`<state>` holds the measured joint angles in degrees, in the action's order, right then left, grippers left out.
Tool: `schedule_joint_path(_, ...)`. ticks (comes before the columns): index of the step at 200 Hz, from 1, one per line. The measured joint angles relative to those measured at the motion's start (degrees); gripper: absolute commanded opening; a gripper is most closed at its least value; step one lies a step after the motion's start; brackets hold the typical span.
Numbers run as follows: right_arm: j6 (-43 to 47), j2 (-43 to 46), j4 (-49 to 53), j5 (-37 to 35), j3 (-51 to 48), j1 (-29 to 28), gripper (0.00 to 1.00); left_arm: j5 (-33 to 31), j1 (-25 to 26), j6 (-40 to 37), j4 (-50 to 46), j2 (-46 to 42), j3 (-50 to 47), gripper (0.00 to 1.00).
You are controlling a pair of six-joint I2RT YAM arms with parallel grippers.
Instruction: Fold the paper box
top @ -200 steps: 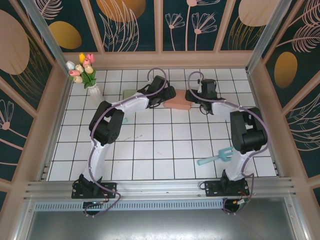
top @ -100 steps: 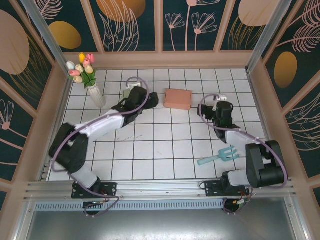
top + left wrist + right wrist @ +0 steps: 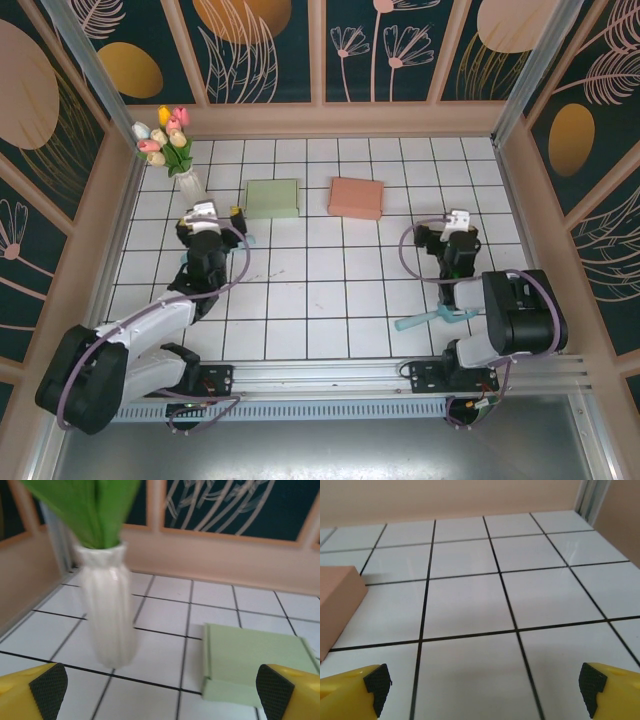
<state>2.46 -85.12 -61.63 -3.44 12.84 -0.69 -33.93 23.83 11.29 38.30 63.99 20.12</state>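
On the top external view, the pink paper box (image 3: 357, 198) lies closed and flat on the tiled table (image 3: 320, 300), in the far middle rows. A green box (image 3: 272, 198) lies just beside it on the left, apart from it. A vase (image 3: 190, 186) with tulips (image 3: 165, 132) stands at the far left corner. The left gripper (image 3: 210, 215) sits near the vase, on the near side of the green box and clear of it. The right gripper (image 3: 455, 228) sits to the right of the pink paper box, well apart from it. A teal fork (image 3: 435, 316) lies near the base of the right arm. Finger spacing cannot be read at this scale.

On the left wrist view, the left gripper (image 3: 160, 687) has its fingers spread wide, with the black pads (image 3: 47, 685) at the frame's lower corners and nothing between them. The vase (image 3: 110, 615) stands upright ahead on the left, with green leaves (image 3: 85, 505) rising from it. The green box (image 3: 255, 660) lies flat ahead on the right.

On the right wrist view, the right gripper (image 3: 485, 684) is likewise spread wide and holds nothing. One corner of the pink paper box (image 3: 337, 605) shows at the left edge, resting on the tiles.
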Motion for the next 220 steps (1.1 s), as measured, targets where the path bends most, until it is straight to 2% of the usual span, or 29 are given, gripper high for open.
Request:
schedule_joint_path(10,0.0,-1.8,-4.8,3.4,-1.5,2.2,0.99,0.0,-1.8,0.0,2.3,-0.6,-1.6,0.99)
schedule_joint_path(36,-0.2,-2.8,-7.0,8.5,-2.2,3.4,0.99,1.6,-8.1,0.6,7.8,-1.4,-6.0,0.98)
schedule_joint_path(70,-1.7,-2.8,-7.1,7.6,0.2,3.3,0.99,1.8,-12.8,0.6,10.2,-1.7,-7.9,0.99)
schedule_joint_path(89,-1.9,-2.8,-7.1,7.4,0.3,3.3,0.99,2.6,-15.9,0.2,14.6,2.6,-8.6,0.99)
schedule_joint_path(108,-2.0,-2.8,-7.1,7.4,0.3,3.3,0.99,5.1,-19.3,0.2,14.8,6.4,-9.3,0.99)
schedule_joint_path(150,-2.0,-2.8,-7.1,7.4,0.3,3.3,0.99,11.6,-22.0,-1.5,25.1,10.3,-11.6,0.99)
schedule_joint_path(173,-2.0,-2.8,-7.1,7.4,0.3,3.3,0.99,17.5,-22.3,-3.8,37.0,20.6,-12.2,0.99)
schedule_joint_path(193,-2.0,-2.8,-7.1,7.4,0.3,3.3,0.99,21.9,-22.2,-5.3,35.5,23.2,-11.6,0.99)
schedule_joint_path(220,-2.0,-2.8,-7.1,7.4,0.3,3.3,0.99,23.5,-22.4,-6.0,35.1,23.3,-8.0,0.99)
